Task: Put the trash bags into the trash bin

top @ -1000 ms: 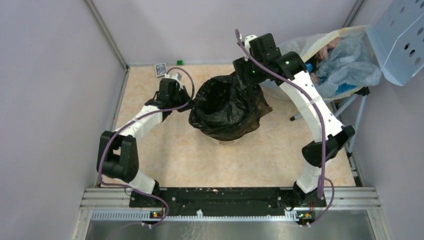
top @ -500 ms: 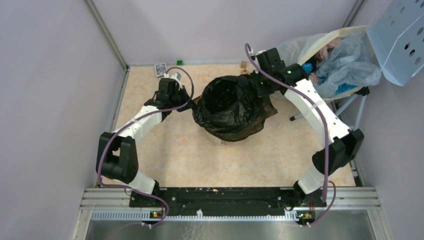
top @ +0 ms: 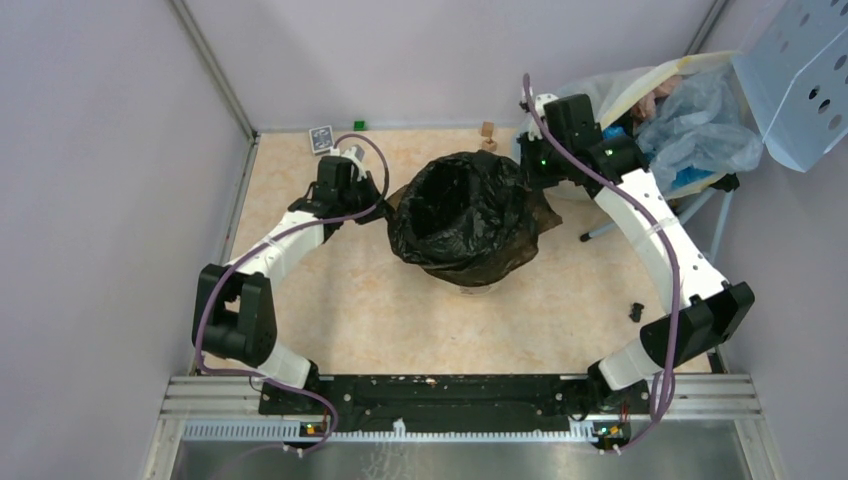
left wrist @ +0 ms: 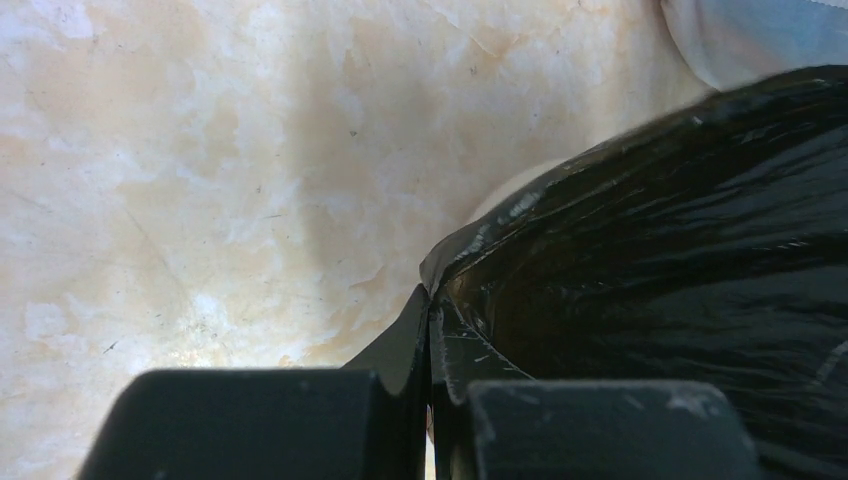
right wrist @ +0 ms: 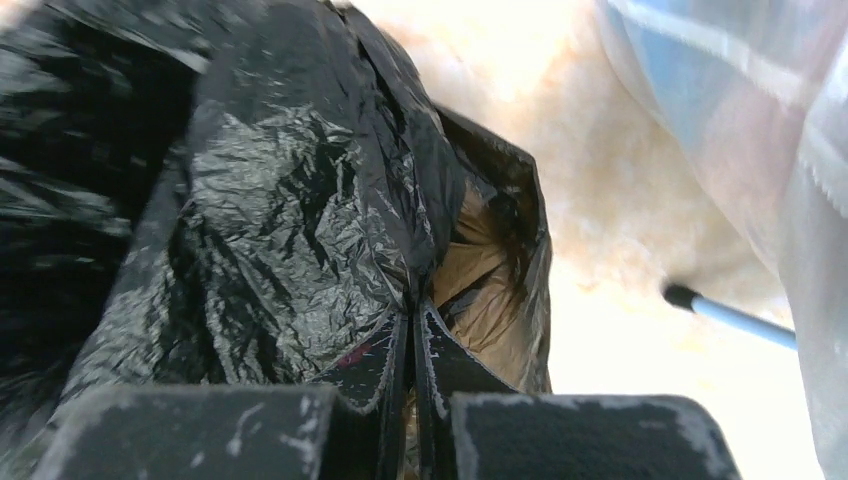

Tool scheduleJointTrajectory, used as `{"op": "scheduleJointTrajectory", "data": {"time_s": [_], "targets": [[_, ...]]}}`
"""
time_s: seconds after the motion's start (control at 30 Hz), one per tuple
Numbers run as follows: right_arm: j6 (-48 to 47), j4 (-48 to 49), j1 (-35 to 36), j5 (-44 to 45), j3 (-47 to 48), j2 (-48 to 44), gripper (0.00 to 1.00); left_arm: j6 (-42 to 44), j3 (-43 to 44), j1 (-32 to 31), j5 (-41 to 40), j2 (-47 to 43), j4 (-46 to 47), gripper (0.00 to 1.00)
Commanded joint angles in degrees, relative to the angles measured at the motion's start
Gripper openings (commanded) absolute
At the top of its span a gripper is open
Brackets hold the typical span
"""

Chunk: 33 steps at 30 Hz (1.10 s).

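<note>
A glossy black trash bag [top: 465,215] is draped open over the trash bin, whose pale cream body [top: 470,288] shows only at the bottom edge. My left gripper [top: 383,207] is shut on the bag's left rim; in the left wrist view the film [left wrist: 650,230] is pinched between the closed fingertips of the left gripper [left wrist: 430,310]. My right gripper [top: 537,183] is shut on the bag's right edge. In the right wrist view the wrinkled film [right wrist: 290,240] is clamped in the right gripper [right wrist: 412,315].
A translucent whitish sack [top: 660,120] full of stuff leans at the back right, under a perforated light-blue panel [top: 800,80]. Small wooden blocks [top: 487,130], a card [top: 321,138] and a green piece [top: 359,125] lie by the back wall. A small black object [top: 636,311] lies at the right.
My right gripper has swung right from the bag's back rim, closed on the bag's right edge and drawn it rightward. The left arm has not moved.
</note>
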Motion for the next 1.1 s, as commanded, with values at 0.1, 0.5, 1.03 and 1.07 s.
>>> {"op": "scheduleJointTrajectory", "data": {"time_s": [0.1,0.5,1.03,1.07], "targets": [[3.48,5.58,0.26,-9.94,8.66,-0.63,0.0,1.19,3.88,0.33,-2.42,-1.76,-0.84,0.0],[3.35,4.02,-0.5,-8.71,3.08,-2.79,0.06,0.76,3.26,0.34,0.18,-1.97,-0.05,0.0],[3.54,1.13,-6.09,-8.11,1.24,-6.5,0.0,0.23,2.52,0.18,2.84,-1.71,0.91,0.0],[3.67,1.06,-6.32,-8.32,1.22,-6.44,0.0,0.25,2.74,0.16,3.02,-1.7,0.86,0.0]]}}
